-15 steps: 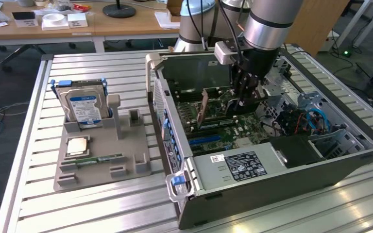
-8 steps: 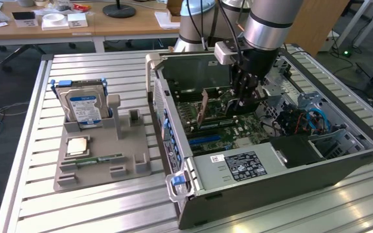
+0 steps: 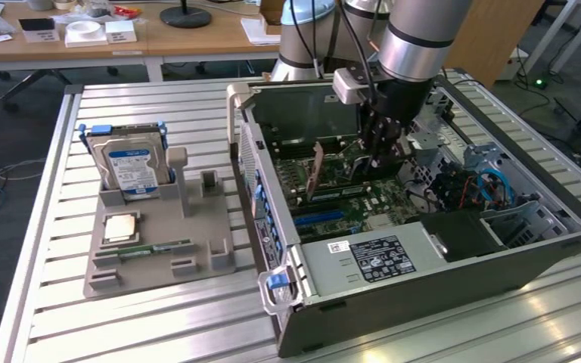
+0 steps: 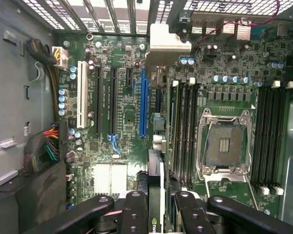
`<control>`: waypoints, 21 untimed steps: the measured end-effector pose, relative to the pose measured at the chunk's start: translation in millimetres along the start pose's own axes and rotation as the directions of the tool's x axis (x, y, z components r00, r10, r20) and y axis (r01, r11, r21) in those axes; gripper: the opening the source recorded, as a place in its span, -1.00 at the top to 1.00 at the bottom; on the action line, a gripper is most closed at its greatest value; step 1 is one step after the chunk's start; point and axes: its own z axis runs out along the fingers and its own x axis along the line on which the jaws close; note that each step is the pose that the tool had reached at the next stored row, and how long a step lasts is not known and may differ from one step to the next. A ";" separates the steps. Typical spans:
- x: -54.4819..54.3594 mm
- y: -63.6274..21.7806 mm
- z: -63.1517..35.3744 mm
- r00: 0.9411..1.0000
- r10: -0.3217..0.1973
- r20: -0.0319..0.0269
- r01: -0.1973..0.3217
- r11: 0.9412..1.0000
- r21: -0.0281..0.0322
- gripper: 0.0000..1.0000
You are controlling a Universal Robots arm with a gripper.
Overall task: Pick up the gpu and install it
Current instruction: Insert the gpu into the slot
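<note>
My gripper (image 3: 380,160) hangs inside the open computer case (image 3: 532,249), over the green motherboard (image 3: 371,200), and is shut on the gpu (image 3: 317,172). In the exterior view the gpu is an upright thin card with a brownish back. In the wrist view it shows edge-on as a narrow strip (image 4: 156,146) running away from my gripper (image 4: 158,201), with its silvery bracket (image 4: 168,40) at the far end by the rear slot openings. The card's edge lies just beside the long blue slot (image 4: 143,102). I cannot tell whether the card touches the slot.
A grey holder (image 3: 160,261) on the slatted table at the exterior view's left carries a hard drive (image 3: 129,170), a square chip (image 3: 121,227) and a memory stick (image 3: 160,247). Inside the case are the CPU socket (image 4: 224,146), cable bundles (image 4: 44,146) and a black box (image 3: 462,234).
</note>
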 end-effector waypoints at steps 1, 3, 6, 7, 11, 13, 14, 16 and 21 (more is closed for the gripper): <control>0.0 0.0 0.0 1.000 0.000 0.000 0.000 1.000 0.000 0.48; 0.0 0.0 0.1 1.000 0.000 0.000 0.000 1.000 0.000 0.48; 0.0 0.0 0.8 1.000 0.000 0.001 0.000 1.000 0.000 0.48; 0.0 0.0 1.4 1.000 0.000 0.001 0.000 1.000 0.000 0.48; 0.1 0.0 3.3 1.000 0.000 0.000 0.000 1.000 0.000 0.48; 0.1 0.1 3.3 1.000 0.000 0.000 0.000 1.000 0.000 0.48; 0.1 0.1 3.3 1.000 0.000 0.000 0.000 1.000 0.000 0.48; 0.1 0.1 3.8 1.000 0.000 0.000 0.000 1.000 0.000 0.48; 0.3 0.6 7.3 1.000 0.000 0.000 0.000 1.000 0.000 0.48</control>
